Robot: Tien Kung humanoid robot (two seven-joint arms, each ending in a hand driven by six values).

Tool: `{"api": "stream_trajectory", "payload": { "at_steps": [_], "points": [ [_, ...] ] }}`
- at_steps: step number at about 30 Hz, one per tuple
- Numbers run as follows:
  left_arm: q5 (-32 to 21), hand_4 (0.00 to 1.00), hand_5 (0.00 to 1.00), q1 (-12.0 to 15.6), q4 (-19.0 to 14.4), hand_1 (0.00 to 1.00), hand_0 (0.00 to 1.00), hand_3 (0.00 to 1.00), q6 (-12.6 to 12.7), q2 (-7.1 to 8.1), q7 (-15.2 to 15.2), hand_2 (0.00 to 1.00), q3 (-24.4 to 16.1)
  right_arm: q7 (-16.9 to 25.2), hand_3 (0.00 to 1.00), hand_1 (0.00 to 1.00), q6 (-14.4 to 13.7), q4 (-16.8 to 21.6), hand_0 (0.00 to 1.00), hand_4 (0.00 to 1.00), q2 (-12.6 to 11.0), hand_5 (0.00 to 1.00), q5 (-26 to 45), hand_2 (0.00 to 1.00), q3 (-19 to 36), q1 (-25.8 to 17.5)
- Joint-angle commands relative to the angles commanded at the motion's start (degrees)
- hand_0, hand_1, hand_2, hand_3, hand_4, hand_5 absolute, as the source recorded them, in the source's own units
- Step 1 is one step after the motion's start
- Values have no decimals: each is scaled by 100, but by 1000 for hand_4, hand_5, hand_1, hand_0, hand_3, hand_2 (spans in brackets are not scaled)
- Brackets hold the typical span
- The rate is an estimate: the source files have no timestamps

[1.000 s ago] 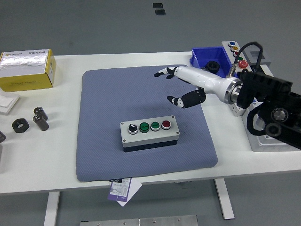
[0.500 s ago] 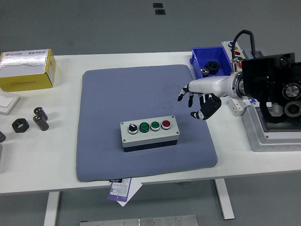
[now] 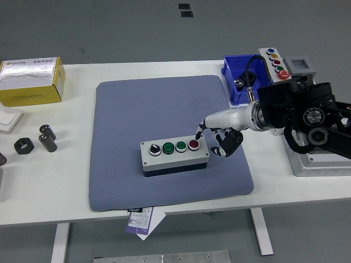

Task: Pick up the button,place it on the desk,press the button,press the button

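Note:
A grey button box point(image 3: 174, 156) lies on the blue-grey mat point(image 3: 137, 104), just right of the mat's middle. It carries a black knob, two green buttons and a red button point(image 3: 193, 144) in a row. My right hand point(image 3: 216, 135) hovers at the box's right end. Its index fingertip point(image 3: 198, 133) points down just above the red button, and whether they touch cannot be told. The other fingers are curled under the palm and hold nothing. My left arm is out of the picture.
A blue bin point(image 3: 235, 67) and a second button panel point(image 3: 276, 59) stand at the back right, behind my arm. A yellow box point(image 3: 31, 81), a black nut point(image 3: 24, 146) and small black cylinders point(image 3: 47, 138) sit at the left. A paper tag point(image 3: 142, 219) hangs off the front edge.
My right hand has swung from the mat's far right corner down and left to the box, curling its fingers and leaving the index finger extended over the red button.

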Motion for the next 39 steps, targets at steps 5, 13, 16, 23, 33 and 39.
{"api": "stream_trajectory", "payload": {
  "at_steps": [5,13,16,23,33,39],
  "points": [
    [14,753,236,8,-2,761,772,850,2,-2,6,728,-10,0,874,198,-75,-196,155,377,153,15,-17,303,-145,-26],
    [19,752,235,-4,-1,761,772,848,2,3,2,727,-6,0,878,203,-176,-605,148,371,326,10,-67,299,-236,-50],
    [26,752,235,0,-2,760,773,849,0,5,5,726,-8,0,887,204,-210,-730,143,371,399,12,-100,299,-276,-45],
    [25,751,233,11,-2,760,773,847,5,13,3,727,-11,0,890,205,-269,-950,140,372,575,16,-97,297,-464,-61],
    [-5,751,231,20,-1,760,773,847,4,6,-7,726,6,0,892,205,-260,-745,137,374,423,23,-32,293,-169,-137],
    [-28,751,230,36,0,761,773,846,0,3,-10,725,15,0,891,206,-46,-233,135,373,-28,25,127,291,687,-459]
  ]
}}
